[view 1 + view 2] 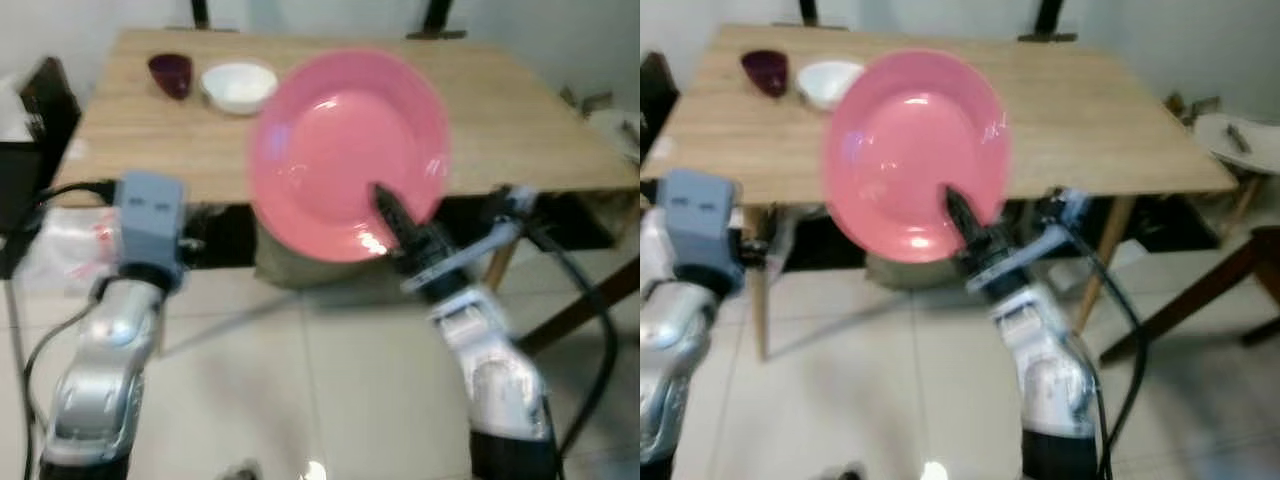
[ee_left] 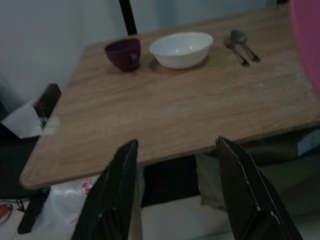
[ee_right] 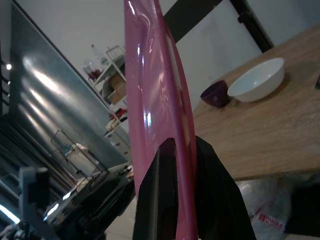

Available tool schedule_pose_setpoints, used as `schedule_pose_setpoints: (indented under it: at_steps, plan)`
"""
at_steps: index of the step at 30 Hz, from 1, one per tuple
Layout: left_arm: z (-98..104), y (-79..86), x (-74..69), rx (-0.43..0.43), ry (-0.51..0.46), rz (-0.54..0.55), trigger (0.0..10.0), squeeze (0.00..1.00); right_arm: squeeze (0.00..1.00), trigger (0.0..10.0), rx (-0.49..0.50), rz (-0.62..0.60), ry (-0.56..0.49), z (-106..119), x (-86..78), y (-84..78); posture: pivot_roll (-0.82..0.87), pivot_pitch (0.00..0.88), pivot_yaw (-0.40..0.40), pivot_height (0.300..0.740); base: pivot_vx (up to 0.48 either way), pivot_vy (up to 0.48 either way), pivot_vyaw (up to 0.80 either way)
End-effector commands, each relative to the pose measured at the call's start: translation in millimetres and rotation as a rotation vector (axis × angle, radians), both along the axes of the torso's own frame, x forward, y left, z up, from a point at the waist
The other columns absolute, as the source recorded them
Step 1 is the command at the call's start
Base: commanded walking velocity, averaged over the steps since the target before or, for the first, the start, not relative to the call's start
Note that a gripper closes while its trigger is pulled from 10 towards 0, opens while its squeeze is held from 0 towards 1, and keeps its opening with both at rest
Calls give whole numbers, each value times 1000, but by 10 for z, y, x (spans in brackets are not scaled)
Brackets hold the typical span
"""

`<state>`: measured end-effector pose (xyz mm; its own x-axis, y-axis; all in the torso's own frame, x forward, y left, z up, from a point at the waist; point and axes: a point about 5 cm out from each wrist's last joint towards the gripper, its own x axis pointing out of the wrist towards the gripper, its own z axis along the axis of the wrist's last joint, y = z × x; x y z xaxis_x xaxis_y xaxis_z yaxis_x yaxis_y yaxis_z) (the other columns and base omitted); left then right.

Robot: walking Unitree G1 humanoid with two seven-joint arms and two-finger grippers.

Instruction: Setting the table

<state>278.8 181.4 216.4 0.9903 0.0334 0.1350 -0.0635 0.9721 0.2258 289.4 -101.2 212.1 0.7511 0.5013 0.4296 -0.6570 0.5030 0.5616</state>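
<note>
Right gripper (image 1: 385, 205) clamped on rim of pink plate (image 1: 345, 150), plate tilted, short of table (image 1: 520, 120) near edge. Left gripper (image 2: 177, 190) spread, empty, also short of edge.

I see a glossy pink plate (image 1: 345, 150) pinched in my right end effector (image 1: 390, 210), whose fingers are black. The tabletop (image 1: 520, 120) is pale wood with a fine grain. On it I see a dark purple cup (image 2: 123, 53), a plain white bowl (image 2: 181, 49) and silvery cutlery (image 2: 241, 45). My left end effector (image 2: 177, 200) is black too; both arms are silver.
</note>
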Motion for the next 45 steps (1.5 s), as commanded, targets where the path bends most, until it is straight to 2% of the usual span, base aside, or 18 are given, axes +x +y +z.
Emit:
schedule_pose_setpoints:
  at_steps: [1, 8, 15, 20, 26, 28, 30, 35, 39, 42, 45]
  plan:
    - [-25, -49, -1, 3, 11, -20, 10000, 0, 0, 10000, 6, -19, -2, -9, -9, -76, -28, 29, -7, 740, 435, 0, 0]
    - [-24, -53, -1, 4, 10, -20, 10000, 0, 0, 10000, -2, -3, -9, -17, -18, -51, -25, 29, -6, 740, 435, 0, 0]
    - [-23, -55, 1, 5, 9, -23, 10000, 0, 0, 10000, 7, -12, 4, -23, -7, -60, -25, 29, -6, 740, 436, 0, 713]
    - [-23, -59, -1, 6, 10, -24, 10000, 0, 0, 10000, 14, -22, 12, -29, 6, -81, -26, 31, -6, 740, 436, 0, 0]
    - [-30, -79, -7, 8, 16, -43, 10000, 0, 0, 10000, 16, -98, 50, -75, 74, -202, -26, 33, -5, 740, 436, 0, 0]
    - [-37, -92, -11, 10, 22, -62, 10000, 0, 0, 10000, 18, -119, 62, -88, 89, -240, -26, 33, -5, 740, 435, 0, -334]
    - [-47, -128, -30, 11, 36, -125, 10000, 0, 0, 10000, 12, -148, 74, -114, 100, -293, -28, 35, -4, 740, 416, 0, -703]
    - [-40, -160, -61, 10, 47, -202, 10000, 0, 0, 10000, 4, -170, 77, -126, 105, -332, -28, 35, -4, 740, 134, 0, -260]
    - [-53, -199, -116, 46, 79, -322, 10000, 0, 0, 10000, -14, -187, 91, -165, 114, -357, -24, 37, -1, 740, 0, 0, 0]
    - [-65, -197, -121, 53, 94, -347, 10000, 0, 0, 10000, -12, -186, 100, -187, 111, -359, -24, 37, -1, 740, 0, 0, 0]
    - [-71, -159, -127, 106, 114, -386, 10000, 0, 0, 10000, 40, -119, 162, -293, 56, -322, -24, 37, -1, 740, 0, 0, 0]
